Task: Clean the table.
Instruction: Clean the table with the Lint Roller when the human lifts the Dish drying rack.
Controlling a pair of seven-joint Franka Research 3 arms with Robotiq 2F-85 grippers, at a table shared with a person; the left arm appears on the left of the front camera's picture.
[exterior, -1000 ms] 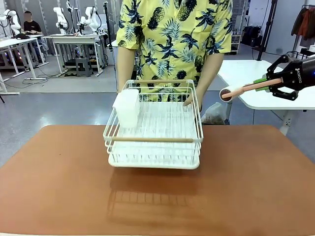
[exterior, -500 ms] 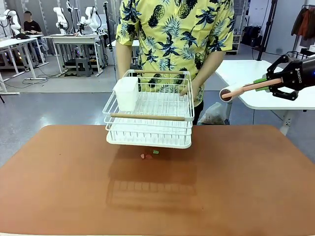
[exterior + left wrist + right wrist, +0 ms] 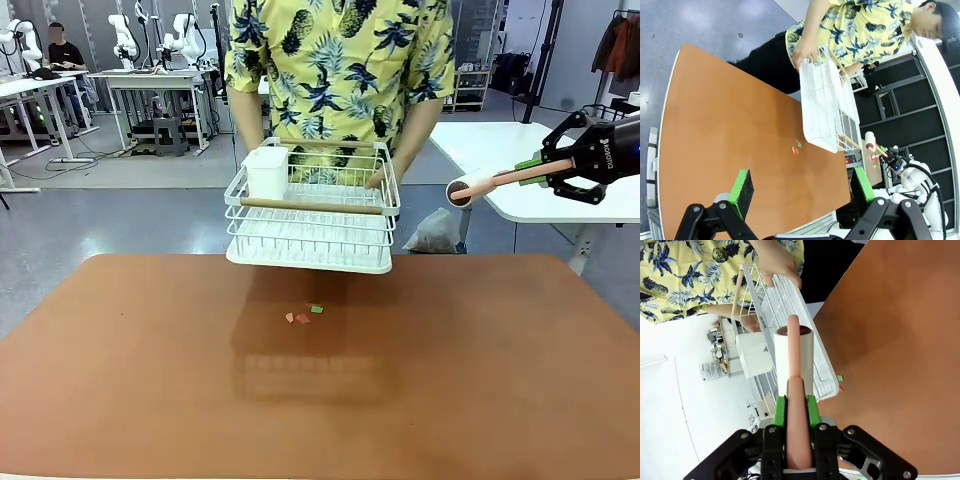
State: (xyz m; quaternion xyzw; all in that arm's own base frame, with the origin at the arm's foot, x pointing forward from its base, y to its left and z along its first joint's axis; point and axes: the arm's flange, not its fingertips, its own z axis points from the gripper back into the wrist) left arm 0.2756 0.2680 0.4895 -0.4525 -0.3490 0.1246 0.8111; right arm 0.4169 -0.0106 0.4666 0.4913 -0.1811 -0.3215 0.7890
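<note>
The terracotta table (image 3: 500, 380) has a few small red and green scraps (image 3: 303, 316) near its middle. A person's hands hold a white wire dish rack (image 3: 312, 225) in the air above the table's far half. My right gripper (image 3: 535, 172) hovers beyond the table's far right corner, shut on the pink handle of a lint roller (image 3: 470, 187). The right wrist view has that gripper (image 3: 796, 407) clamped on the roller (image 3: 794, 357), with the rack (image 3: 775, 300) and scraps (image 3: 839, 381) beyond. My left gripper (image 3: 802, 187) stands open high over the table (image 3: 715, 130), far from the scraps (image 3: 796, 147).
A white cup-like holder (image 3: 266, 172) sits in the rack's left corner. A white table (image 3: 520, 150) stands behind my right gripper. The person in the yellow patterned shirt (image 3: 340, 70) stands at the far edge.
The person has lifted the dish rack off the table and drawn it back toward their body, uncovering the small scraps. My right gripper with the roller has not moved.
</note>
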